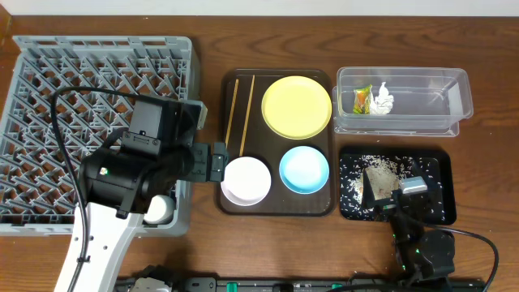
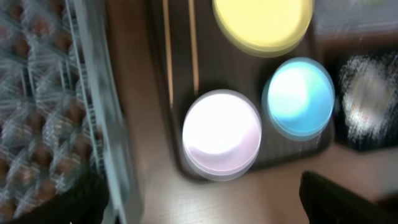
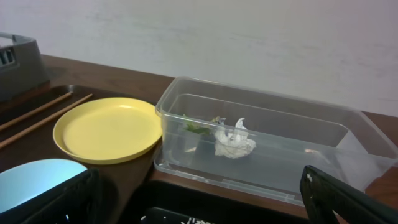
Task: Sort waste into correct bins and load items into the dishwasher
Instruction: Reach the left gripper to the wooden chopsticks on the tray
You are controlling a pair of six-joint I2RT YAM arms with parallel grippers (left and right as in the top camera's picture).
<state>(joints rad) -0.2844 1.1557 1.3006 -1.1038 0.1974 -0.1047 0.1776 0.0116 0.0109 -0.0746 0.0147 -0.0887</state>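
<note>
My left gripper [image 1: 217, 162] is open and empty at the left edge of a white bowl [image 1: 246, 180] on the brown tray [image 1: 272, 146]. The blurred left wrist view shows the gripper [image 2: 205, 208] open, with the white bowl [image 2: 222, 132], light-blue bowl [image 2: 300, 96], yellow plate [image 2: 262, 22] and chopsticks [image 2: 180, 56]. The grey dish rack [image 1: 73, 89] is empty. My right gripper [image 1: 395, 188] hangs open over the black tray [image 1: 434, 158], which holds rice crumbs [image 1: 354, 185]. The clear tub [image 1: 442, 101] holds the wrapper [image 1: 362, 100] and tissue [image 1: 381, 100].
In the right wrist view, my open gripper [image 3: 199, 208] faces the clear tub [image 3: 280, 118] with the tissue [image 3: 234, 142] and wrapper [image 3: 196, 127]. The yellow plate [image 3: 106, 130], blue bowl [image 3: 34, 177] and chopsticks [image 3: 37, 115] lie to its left. A wall stands behind.
</note>
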